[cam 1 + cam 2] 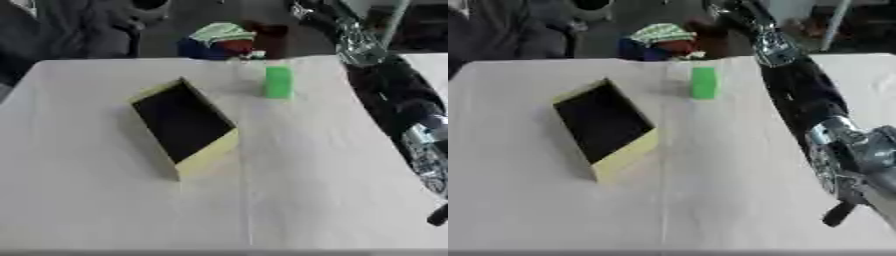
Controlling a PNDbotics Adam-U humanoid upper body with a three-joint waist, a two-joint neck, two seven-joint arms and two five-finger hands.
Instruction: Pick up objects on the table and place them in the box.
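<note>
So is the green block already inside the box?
No, the green block stands on the table beyond the box, apart from it, and the box's dark inside shows nothing.

Light: even, soft, fairly bright on the pale counter [332, 200].
Shadows: faint, beside the box [185, 127] and green block [278, 82].
Focus: both views blurred throughout.
Glare: on the arm's [833, 140] silver joints.

Head stereo pair; downward; shared table [306, 200]

Matt pale cloth on table [332, 200]; box [184, 125] matt yellow, probably cardboard; green block [278, 82] smooth; right arm [846, 150] glossy metal.
</note>
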